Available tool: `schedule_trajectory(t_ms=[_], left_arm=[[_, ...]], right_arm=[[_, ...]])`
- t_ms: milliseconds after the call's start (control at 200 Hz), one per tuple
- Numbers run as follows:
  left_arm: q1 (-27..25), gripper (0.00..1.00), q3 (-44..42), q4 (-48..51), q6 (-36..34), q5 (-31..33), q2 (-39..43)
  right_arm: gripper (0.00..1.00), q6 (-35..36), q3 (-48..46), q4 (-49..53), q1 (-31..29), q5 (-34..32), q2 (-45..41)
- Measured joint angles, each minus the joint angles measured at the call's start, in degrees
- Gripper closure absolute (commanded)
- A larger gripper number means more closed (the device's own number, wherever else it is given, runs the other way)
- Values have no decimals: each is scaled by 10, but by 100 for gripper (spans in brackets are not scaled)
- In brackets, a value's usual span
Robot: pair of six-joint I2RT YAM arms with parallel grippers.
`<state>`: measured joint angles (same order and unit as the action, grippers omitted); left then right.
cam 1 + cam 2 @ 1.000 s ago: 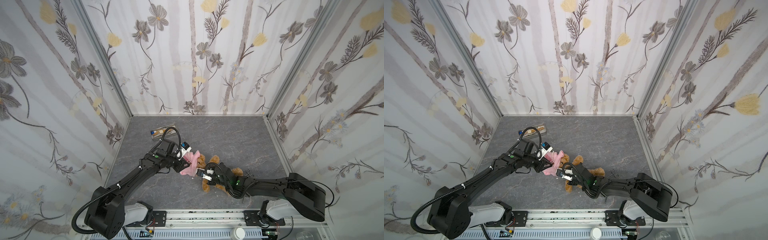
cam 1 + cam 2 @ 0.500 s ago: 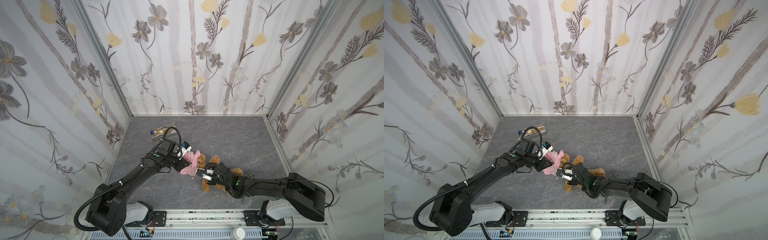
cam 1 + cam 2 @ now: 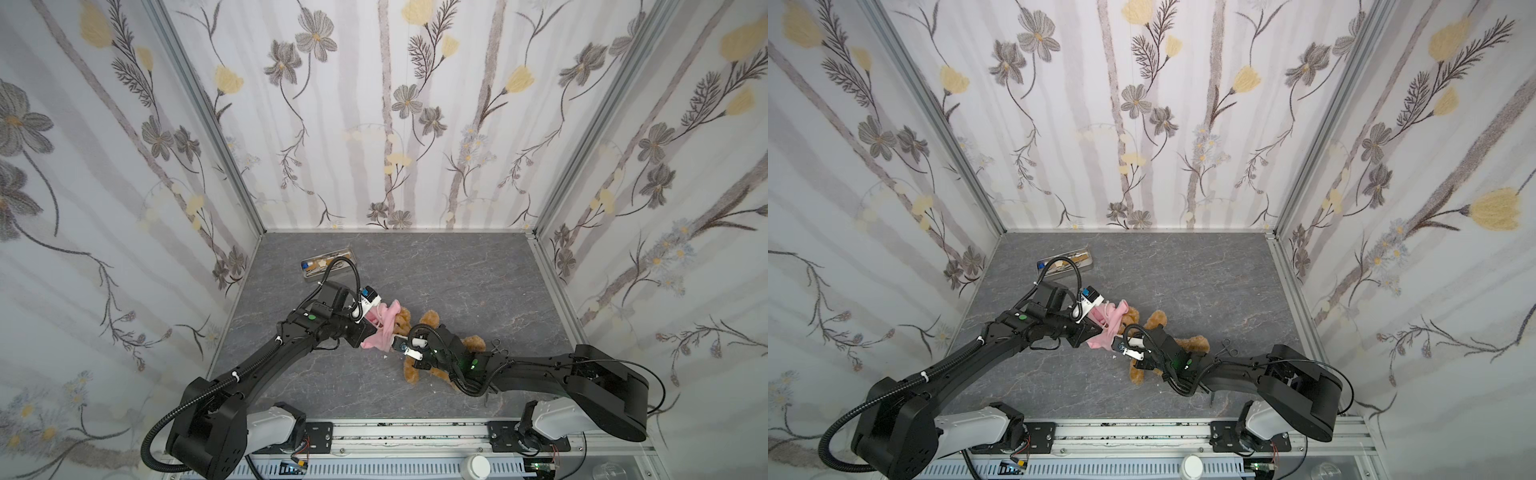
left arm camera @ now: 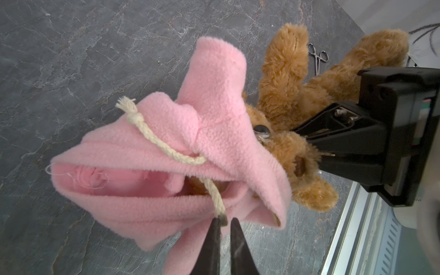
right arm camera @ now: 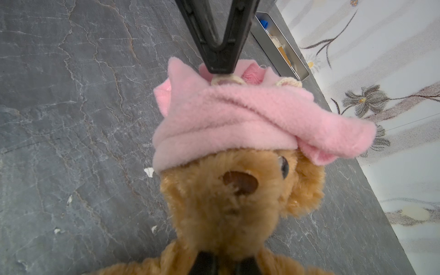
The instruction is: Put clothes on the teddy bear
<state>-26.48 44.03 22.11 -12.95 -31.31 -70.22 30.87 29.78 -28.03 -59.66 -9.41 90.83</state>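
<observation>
Flowered walls (image 3: 374, 124) enclose a grey, stone-look table (image 3: 457, 282). My left arm (image 3: 266, 361) and right arm (image 3: 540, 370), both black, reach in from the front and meet near the front middle of the table. The bear (image 3: 430, 319) lies there, its head toward my left arm and its legs toward my right. A pink hoodie (image 3: 384, 328) is bunched over the top of the bear's head, down to the brow. It covers one eye; the other eye and the brown nose show below it. A metal tray (image 5: 276, 53) of small items stands toward the back left, apart from the bear. My right gripper (image 5: 225, 260) is closed on the bear's fur just under the chin. My left gripper (image 4: 225, 222) is narrowed almost to touching at the hoodie's opening, pinching the end of its cream cord (image 4: 166, 150). The cord's knotted end lies loose on the fleece. Steel forceps (image 4: 317, 57) lie on the table by the bear's legs. A few white scraps (image 5: 149, 172) dot the table beside its head.
</observation>
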Motion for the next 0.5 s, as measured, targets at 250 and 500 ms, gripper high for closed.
schedule_trajectory(t_ms=[250, 500], left_arm=[[0, 73, -4, -4, -1, -6, 5], [0, 68, 24, -19, 25, 8, -29]], right_arm=[[100, -4, 2, 0, 5, -1, 0], [100, -4, 2, 0, 5, -1, 0]])
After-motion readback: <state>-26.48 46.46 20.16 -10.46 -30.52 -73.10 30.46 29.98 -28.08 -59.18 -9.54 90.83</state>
